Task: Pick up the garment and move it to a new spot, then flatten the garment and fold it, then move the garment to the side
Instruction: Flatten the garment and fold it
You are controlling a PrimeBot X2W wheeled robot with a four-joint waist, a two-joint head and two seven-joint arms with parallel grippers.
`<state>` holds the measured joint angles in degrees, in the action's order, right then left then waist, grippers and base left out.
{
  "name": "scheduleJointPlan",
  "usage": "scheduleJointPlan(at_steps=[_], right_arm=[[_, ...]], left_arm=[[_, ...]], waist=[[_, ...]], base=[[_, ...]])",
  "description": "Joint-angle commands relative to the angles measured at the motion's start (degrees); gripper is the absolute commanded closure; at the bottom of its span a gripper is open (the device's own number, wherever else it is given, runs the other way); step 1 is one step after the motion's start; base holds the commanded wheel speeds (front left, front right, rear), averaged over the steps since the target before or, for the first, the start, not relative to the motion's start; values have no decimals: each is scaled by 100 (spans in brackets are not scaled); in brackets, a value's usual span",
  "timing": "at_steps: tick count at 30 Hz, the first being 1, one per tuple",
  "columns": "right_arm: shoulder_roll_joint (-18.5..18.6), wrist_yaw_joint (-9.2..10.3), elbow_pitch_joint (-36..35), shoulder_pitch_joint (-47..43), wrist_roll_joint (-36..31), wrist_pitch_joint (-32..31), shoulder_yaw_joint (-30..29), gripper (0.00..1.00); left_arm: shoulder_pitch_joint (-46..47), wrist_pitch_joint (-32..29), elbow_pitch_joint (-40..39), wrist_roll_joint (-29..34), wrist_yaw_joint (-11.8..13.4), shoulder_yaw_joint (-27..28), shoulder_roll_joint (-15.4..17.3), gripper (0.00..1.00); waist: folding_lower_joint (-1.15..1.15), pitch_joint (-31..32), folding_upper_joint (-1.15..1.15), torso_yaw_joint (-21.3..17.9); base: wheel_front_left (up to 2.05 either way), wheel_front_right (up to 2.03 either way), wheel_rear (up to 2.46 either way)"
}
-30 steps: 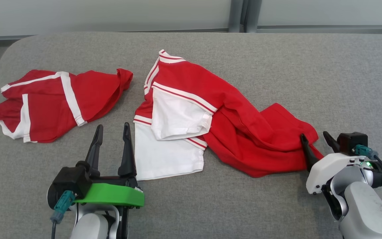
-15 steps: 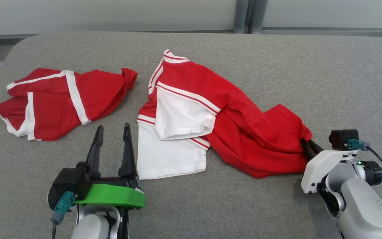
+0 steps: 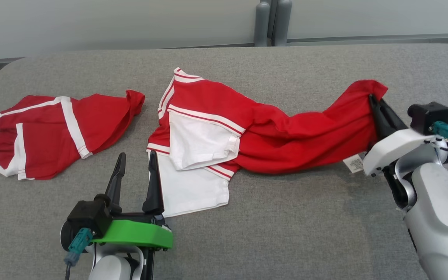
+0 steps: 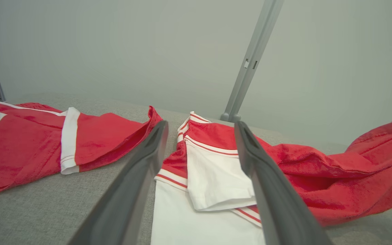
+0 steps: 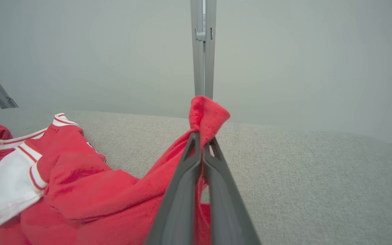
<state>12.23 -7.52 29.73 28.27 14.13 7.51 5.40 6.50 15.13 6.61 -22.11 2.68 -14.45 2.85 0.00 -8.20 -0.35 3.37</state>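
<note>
The garment [image 3: 270, 128] is a red shirt with white sleeves and striped trim, stretched across the middle of the grey table [image 3: 286, 233]. My right gripper [image 3: 373, 99] is shut on its red right corner and holds that corner up off the table; the right wrist view shows the cloth [image 5: 206, 115] pinched between the closed fingers [image 5: 216, 177]. A white label [image 3: 354, 163] hangs under the lifted edge. My left gripper [image 3: 136, 159] stands open just left of the garment's white lower sleeve [image 4: 196, 217], with nothing between its fingers.
A second red piece of clothing with white stripes [image 3: 53, 128] lies crumpled at the table's left end. A grey wall with a metal post [image 3: 270, 23] runs behind the table. Bare grey surface lies in front of the garment and at the far right.
My right gripper closed on the garment's right corner, then lifted it up and back, pulling the red cloth taut. The left gripper stayed put. The head camera shifted slightly.
</note>
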Motion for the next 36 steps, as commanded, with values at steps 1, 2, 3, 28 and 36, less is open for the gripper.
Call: scheduleJointPlan(at_steps=[1, 2, 3, 28, 36], right_arm=[[64, 6, -100, 113, -49, 87, -66, 100], [73, 6, -173, 160, -60, 134, -121, 100], [73, 6, -173, 160, -60, 134, -121, 100], [-724, 7, -169, -2466, -87, 740, -1106, 100], [-809, 7, -131, -2359, -325, 772, -1354, 35]], left_arm=[[-76, 3, 17, -53, -18, -2, 8, 0], [-86, 3, 22, -62, -11, -20, 8, 0], [-86, 3, 22, -62, -11, -20, 8, 0], [-75, 3, 70, 4, -62, -121, 10, 0], [57, 3, 388, -135, -172, -321, 10, 0]], waist=[[0, 69, 35, -73], [0, 89, 35, -95], [0, 89, 35, -95], [0, 26, 35, -584], [0, 27, 35, -797]], base=[[0, 0, 0], [0, 0, 0], [0, 0, 0], [0, 0, 0], [0, 0, 0]])
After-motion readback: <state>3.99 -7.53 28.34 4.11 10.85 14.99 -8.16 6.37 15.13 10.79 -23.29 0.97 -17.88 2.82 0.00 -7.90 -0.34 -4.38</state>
